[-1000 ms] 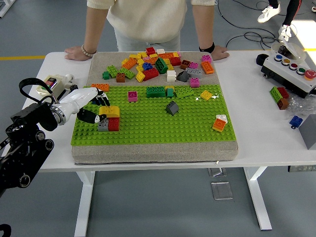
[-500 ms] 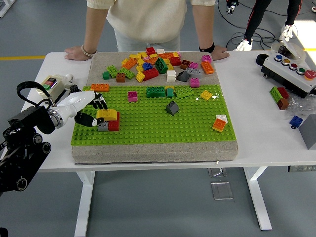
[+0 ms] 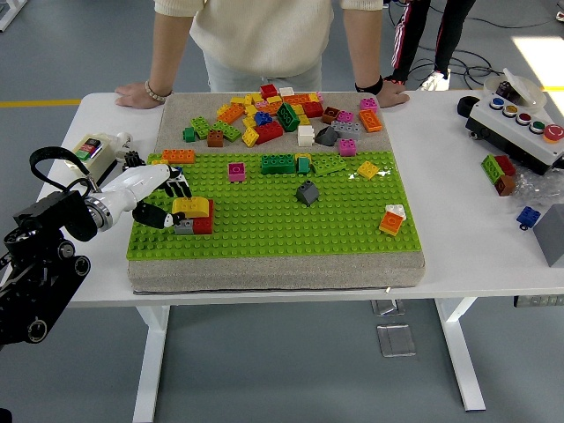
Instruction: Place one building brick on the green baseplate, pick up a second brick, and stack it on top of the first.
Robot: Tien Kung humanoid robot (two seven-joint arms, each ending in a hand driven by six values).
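Note:
The green baseplate (image 3: 273,216) lies on a grey mat. Near its left edge a yellow brick (image 3: 194,206) sits on top of a red brick (image 3: 204,224) and a grey brick (image 3: 183,226). My left hand (image 3: 159,196) is just left of this stack, fingers around the left end of the yellow brick, holding it. A pile of loose bricks (image 3: 282,115) lies on the mat behind the baseplate. My right arm is out of view.
Single bricks stand on the baseplate: pink (image 3: 237,171), green (image 3: 278,164), dark grey (image 3: 307,192), orange-white (image 3: 392,219). A person stands at the far side with a hand (image 3: 137,93) on the table at each end. A button box (image 3: 520,128) is at the right.
My left hand has barely moved and is still at the stacked bricks. The yellow brick stays on the stack.

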